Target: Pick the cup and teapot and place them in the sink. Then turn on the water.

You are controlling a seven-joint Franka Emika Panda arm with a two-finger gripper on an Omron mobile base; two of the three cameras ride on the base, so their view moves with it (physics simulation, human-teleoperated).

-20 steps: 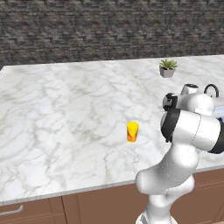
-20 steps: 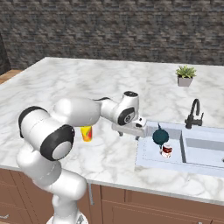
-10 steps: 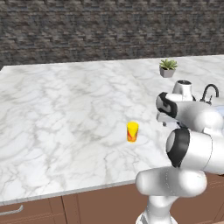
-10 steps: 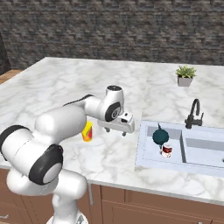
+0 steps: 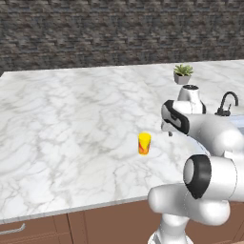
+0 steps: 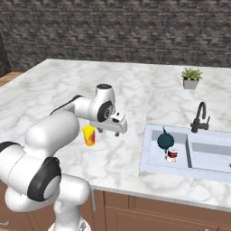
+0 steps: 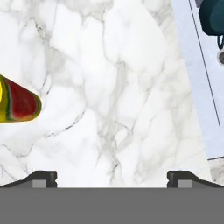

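Note:
The yellow cup (image 6: pixel 89 135) with its orange-red patch stands upright on the marble counter, also seen as the cup (image 5: pixel 144 143) and at the left edge as the cup (image 7: pixel 17 105). My gripper (image 6: pixel 108 131) hovers just right of it, open and empty; its fingertips (image 7: pixel 43 177) stand wide apart over bare marble. The gripper (image 5: pixel 169 132) points down at the counter. The dark teal teapot (image 6: pixel 165 140) sits in the small basin of the sink (image 6: pixel 149 151); the teapot (image 7: pixel 214 17) shows at the top right. The black faucet (image 6: pixel 200 117) stands behind the sink, with no stream.
A red-and-white can (image 6: pixel 172 155) sits in the small basin in front of the teapot. A potted plant (image 6: pixel 191 77) stands at the back of the counter. A dark brick wall runs behind. The counter's front edge lies close below the cup.
The arm has swung left, away from the sink and toward the cup, with the gripper staying open. The cup and teapot have not moved.

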